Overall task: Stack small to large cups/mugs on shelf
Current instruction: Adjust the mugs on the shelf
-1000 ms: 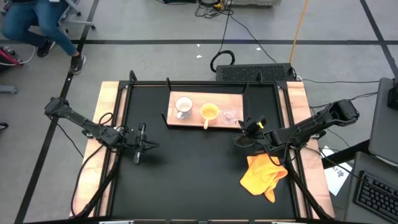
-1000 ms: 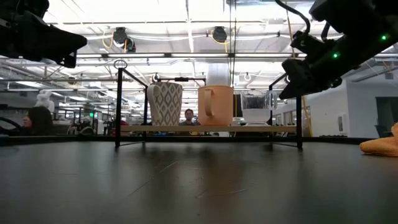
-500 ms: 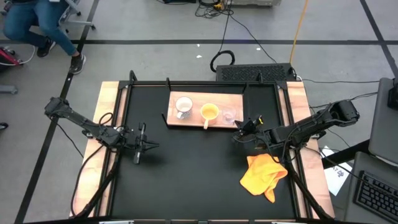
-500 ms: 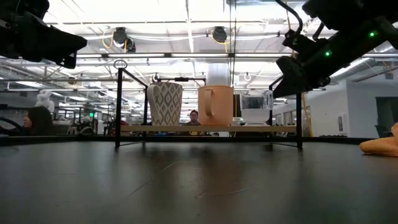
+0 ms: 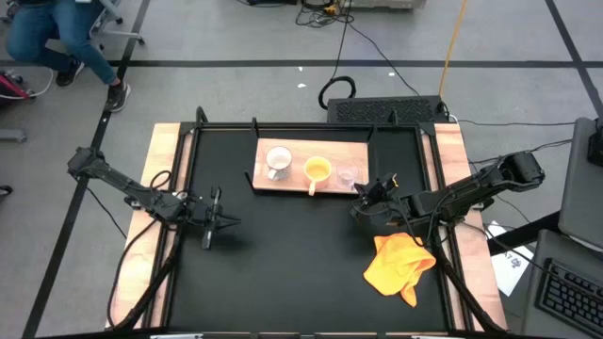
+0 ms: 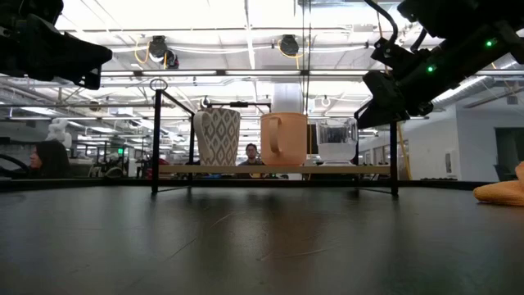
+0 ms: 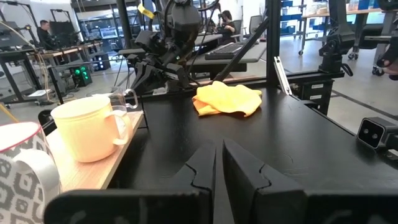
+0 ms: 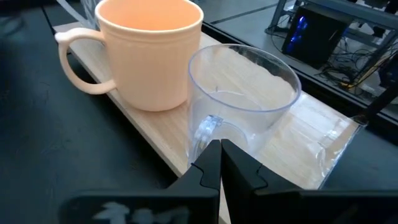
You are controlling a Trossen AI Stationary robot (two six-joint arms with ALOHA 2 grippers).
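The scene is lit evenly from overhead. In the low view, bright ceiling lights are blown out to glare, and the arms are reduced to dark silhouettes. Soft reflections are carried by the black worktop. In the right wrist view, the glass cup is rendered sharply, while the foreground is blurred.

Robotics lab in an open-plan industrial hall — test station. Black desk framed in light wood, standing on a grey floor marked with dark tape lines. Loose cables trail across that floor. Beyond the left arm's fingers: further workbenches, metal racking, another robot rig. Overhead — exposed ducts and strip lights. A seated person works nearby.
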